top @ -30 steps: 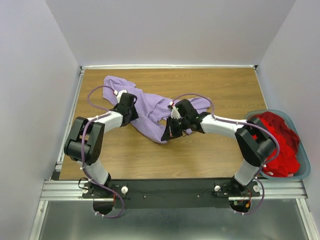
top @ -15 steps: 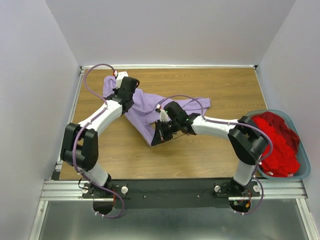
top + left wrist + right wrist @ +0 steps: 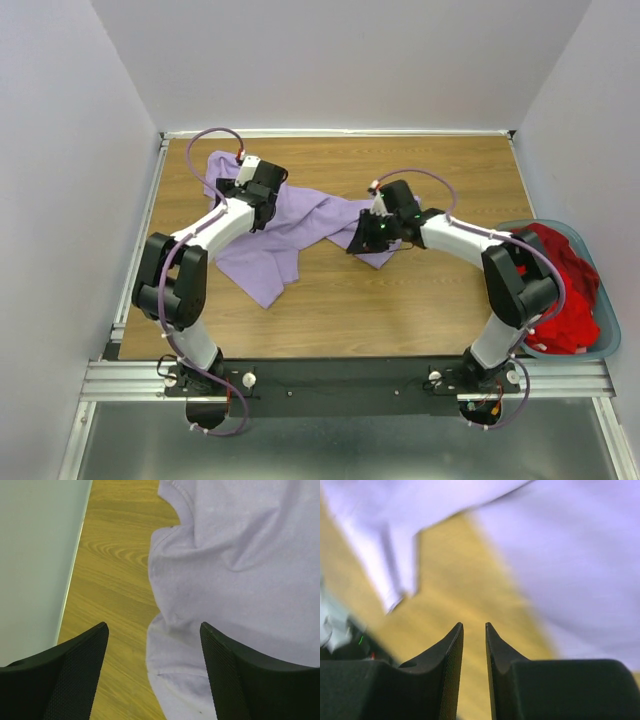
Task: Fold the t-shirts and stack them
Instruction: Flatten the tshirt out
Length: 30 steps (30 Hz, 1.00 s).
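Observation:
The lavender t-shirt [image 3: 300, 225] lies crumpled and partly spread across the middle of the wooden table. It also shows in the left wrist view [image 3: 240, 555] and the right wrist view [image 3: 570, 555]. My left gripper [image 3: 260, 212] is open just above the shirt's left edge [image 3: 152, 627] and holds nothing. My right gripper [image 3: 362, 240] is at the shirt's right part; its jaws [image 3: 474, 625] stand a narrow gap apart over bare wood, empty. The red t-shirt [image 3: 560, 285] is heaped in the basket at the right.
The teal-grey basket [image 3: 606, 345] stands at the table's right edge. White walls enclose the table at the left [image 3: 35, 555], the back and the right. Bare wood [image 3: 400, 300] lies in front of the shirt.
My right gripper let go of the shirt's corner and moved back to the right. The lavender shirt now lies wider and flatter. My left gripper shifted slightly left.

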Tool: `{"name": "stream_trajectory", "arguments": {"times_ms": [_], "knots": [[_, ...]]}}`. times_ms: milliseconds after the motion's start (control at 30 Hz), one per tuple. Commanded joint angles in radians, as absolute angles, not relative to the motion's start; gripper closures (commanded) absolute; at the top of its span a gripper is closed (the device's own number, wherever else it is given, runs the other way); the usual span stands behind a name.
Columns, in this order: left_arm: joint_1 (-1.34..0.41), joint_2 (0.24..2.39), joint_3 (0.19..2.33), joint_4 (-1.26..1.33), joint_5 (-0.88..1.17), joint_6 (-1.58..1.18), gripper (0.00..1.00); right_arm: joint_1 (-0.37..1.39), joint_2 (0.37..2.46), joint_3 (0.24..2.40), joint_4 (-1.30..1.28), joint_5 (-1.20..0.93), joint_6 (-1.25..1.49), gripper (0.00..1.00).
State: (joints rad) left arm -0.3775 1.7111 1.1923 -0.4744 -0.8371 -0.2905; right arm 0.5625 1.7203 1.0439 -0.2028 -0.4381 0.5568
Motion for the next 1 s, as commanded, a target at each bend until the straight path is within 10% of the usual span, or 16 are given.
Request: {"name": "stream_trajectory", "arguments": {"times_ms": [0,533,967], "knots": [[-0.399,1.657,1.213,-0.466,-0.775,-0.307,0.21,0.465,1.742,1.031,-0.245,-0.322,0.485,0.7],[-0.341,1.333,0.663,-0.213,-0.318,-0.661,0.34,0.14,1.979,1.135,-0.241,-0.155,0.518,0.78],[-0.319,1.384,0.712,-0.21,-0.164,-0.686,0.59,0.029,2.034,1.235,-0.242,-0.187,0.52,0.76]]}}
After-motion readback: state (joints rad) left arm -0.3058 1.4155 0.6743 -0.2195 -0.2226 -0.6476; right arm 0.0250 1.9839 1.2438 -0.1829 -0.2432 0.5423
